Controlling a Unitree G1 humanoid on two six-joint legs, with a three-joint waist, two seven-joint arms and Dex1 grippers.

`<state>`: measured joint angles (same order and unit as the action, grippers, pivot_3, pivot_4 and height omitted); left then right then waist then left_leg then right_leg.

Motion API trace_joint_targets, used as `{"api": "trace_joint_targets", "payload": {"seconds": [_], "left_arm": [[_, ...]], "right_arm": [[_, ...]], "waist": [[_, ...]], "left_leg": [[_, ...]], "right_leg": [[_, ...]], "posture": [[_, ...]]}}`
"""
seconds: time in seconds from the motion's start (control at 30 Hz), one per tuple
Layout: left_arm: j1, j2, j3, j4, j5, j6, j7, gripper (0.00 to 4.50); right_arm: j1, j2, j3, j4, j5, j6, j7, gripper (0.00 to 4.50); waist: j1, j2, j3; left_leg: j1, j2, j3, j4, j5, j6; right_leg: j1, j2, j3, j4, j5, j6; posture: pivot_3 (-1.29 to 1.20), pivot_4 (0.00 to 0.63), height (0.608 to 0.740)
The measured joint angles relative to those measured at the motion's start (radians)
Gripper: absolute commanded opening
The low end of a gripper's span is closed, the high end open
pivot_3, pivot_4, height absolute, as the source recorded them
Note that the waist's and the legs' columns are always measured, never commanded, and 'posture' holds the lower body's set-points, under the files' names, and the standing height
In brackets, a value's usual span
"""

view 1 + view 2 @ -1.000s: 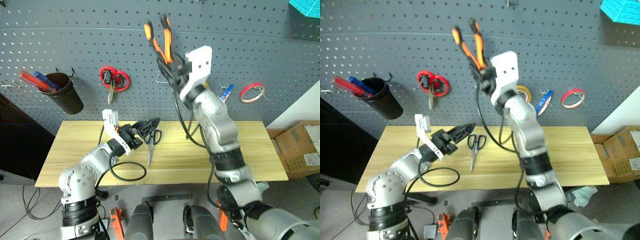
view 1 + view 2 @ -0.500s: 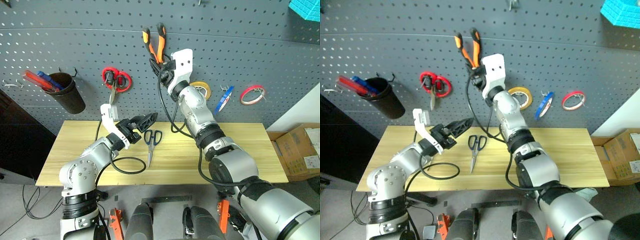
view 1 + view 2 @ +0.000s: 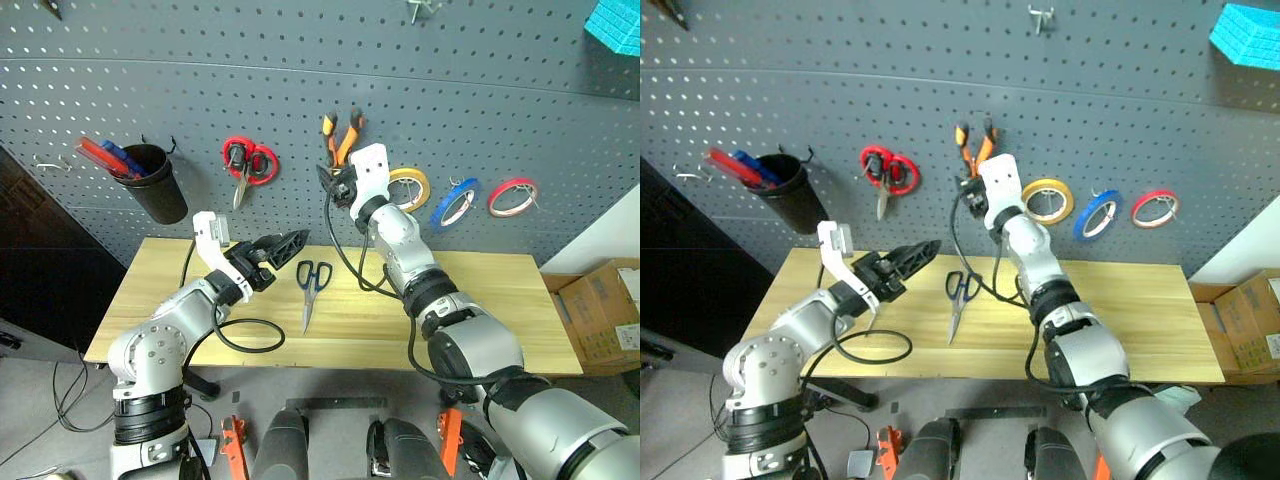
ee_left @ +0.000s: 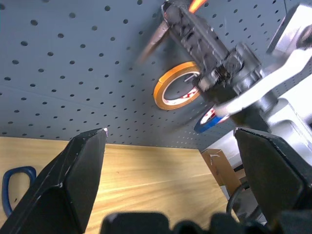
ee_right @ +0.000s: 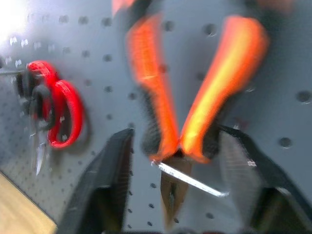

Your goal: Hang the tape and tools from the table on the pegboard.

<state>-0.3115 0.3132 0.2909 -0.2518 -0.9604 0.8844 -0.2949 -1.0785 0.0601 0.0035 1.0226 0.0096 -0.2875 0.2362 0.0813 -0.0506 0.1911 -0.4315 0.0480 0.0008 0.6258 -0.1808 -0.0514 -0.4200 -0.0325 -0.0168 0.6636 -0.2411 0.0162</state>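
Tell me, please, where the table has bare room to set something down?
The table's right half, past the right arm, is bare wood. Its far-left end beneath the black cup is free too. The middle is crowded: dark-handled scissors on the wood, a looped black cable and the left tool above it.

A long table (image 3: pixel 480 320) of light yellowish wood planks is seen standing against a dark grey wall panel. A pair of scissors (image 3: pixel 311 287) with dark blue-black handles is laid flat on the boards, somewhat left of the table's middle, with the handles turned toward the rear edge and the closed blades pointed toward the front edge. To the left of the scissors, nearer the front edge, a loop of black cable (image 3: pixel 250 335) is seen hanging from the left arm above the wood. The stretch of boards from the middle to the right end is left bare, and the left end near the corner is likewise uncovered.
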Motion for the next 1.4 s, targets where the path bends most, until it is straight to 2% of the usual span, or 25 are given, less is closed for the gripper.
{"api": "trace_joint_targets", "payload": {"seconds": [0.07, 0.2, 0.33, 0.4, 0.53, 0.67, 0.8, 0.97, 1.17, 1.4], "left_arm": [[-0.008, 0.000, -0.008, 0.011, 0.019, -0.009, 0.001, 4.50], [-0.002, 0.005, -0.023, 0.018, 0.084, -0.032, 0.024, 4.50], [0.045, 0.038, -0.076, 0.019, 0.220, -0.063, 0.068, 4.50], [0.062, 0.045, -0.114, 0.021, 0.293, -0.072, 0.092, 4.50], [0.097, 0.044, -0.183, 0.029, 0.381, -0.079, 0.112, 4.50], [0.093, -0.017, -0.275, 0.116, 0.501, -0.089, 0.170, 4.50], [0.078, -0.080, -0.369, 0.242, 0.608, -0.106, 0.200, 4.50], [0.010, -0.113, -0.386, 0.374, 0.700, -0.136, 0.231, 4.50], [-0.039, -0.139, -0.404, 0.494, 0.771, -0.143, 0.238, 4.50], [-0.101, -0.186, -0.428, 0.595, 0.824, -0.149, 0.212, 4.50]], "right_arm": [[0.021, -0.005, 0.001, -0.020, -0.005, 0.038, -0.001, 4.46], [0.125, -0.013, 0.013, -0.117, 0.007, 0.134, 0.047, 4.46], [0.279, -0.048, 0.054, -0.384, 0.020, 0.274, 0.127, 4.46], [0.375, -0.083, 0.080, -0.588, 0.034, 0.380, 0.170, 4.46], [0.513, -0.139, 0.138, -0.868, 0.062, 0.553, 0.238, 4.46], [0.656, -0.292, 0.254, -1.089, 0.092, 0.641, 0.413, 4.46], [0.720, -0.423, 0.325, -1.108, 0.083, 0.547, 0.564, 4.46], [0.747, -0.529, 0.353, -0.993, 0.016, 0.354, 0.641, 4.46], [0.744, -0.541, 0.351, -0.925, -0.006, 0.273, 0.657, 4.46], [0.739, -0.526, 0.341, -0.942, -0.002, 0.304, 0.656, 4.46]], "waist": [[0.000, 0.000, -0.001], [-0.001, 0.000, -0.001], [-0.001, 0.000, -0.001], [0.001, 0.000, -0.001], [-0.002, 0.001, -0.001], [-0.001, 0.003, 0.000], [-0.006, 0.005, 0.002], [-0.010, 0.007, 0.004], [-0.031, 0.010, 0.011], [-0.036, 0.012, 0.015]], "left_leg": [[0.001, 0.000, 0.000, 0.000, 0.000, 0.000], [0.001, 0.000, 0.000, 0.000, 0.001, 0.001], [0.000, 0.000, 0.001, -0.001, 0.001, 0.001], [0.000, 0.000, 0.000, -0.001, 0.001, 0.001], [0.000, 0.001, 0.001, -0.001, 0.001, 0.001], [0.001, 0.000, 0.001, 0.001, 0.001, 0.001], [0.001, 0.000, 0.002, 0.002, 0.001, 0.002], [0.001, 0.001, 0.002, 0.002, 0.001, 0.002], [0.000, 0.001, 0.002, 0.002, 0.000, 0.003], [0.000, 0.000, 0.002, 0.002, 0.000, 0.003]], "right_leg": [[0.000, 0.000, 0.000, 0.000, 0.001, 0.000], [0.000, 0.000, 0.001, 0.000, 0.001, 0.000], [-0.001, 0.001, 0.001, 0.000, 0.001, 0.000], [-0.001, 0.001, 0.001, -0.001, 0.001, 0.000], [-0.001, 0.001, 0.001, -0.001, 0.001, 0.000], [0.000, 0.000, 0.002, -0.001, -0.002, 0.004], [0.000, 0.001, 0.003, -0.002, -0.001, 0.003], [0.000, 0.002, 0.003, -0.002, -0.001, 0.002], [0.000, 0.002, 0.004, -0.003, -0.001, 0.004], [0.000, 0.002, 0.004, -0.003, -0.001, 0.004]], "posture": [[0.28, 0.089, 0.740], [0.27, 0.101, 0.740], [0.26, 0.112, 0.740], [0.25, 0.122, 0.740], [0.22, 0.142, 0.740], [0.18, 0.165, 0.740], [0.15, 0.187, 0.740], [0.12, 0.212, 0.740], [0.09, 0.229, 0.740], [0.08, 0.235, 0.740]]}}
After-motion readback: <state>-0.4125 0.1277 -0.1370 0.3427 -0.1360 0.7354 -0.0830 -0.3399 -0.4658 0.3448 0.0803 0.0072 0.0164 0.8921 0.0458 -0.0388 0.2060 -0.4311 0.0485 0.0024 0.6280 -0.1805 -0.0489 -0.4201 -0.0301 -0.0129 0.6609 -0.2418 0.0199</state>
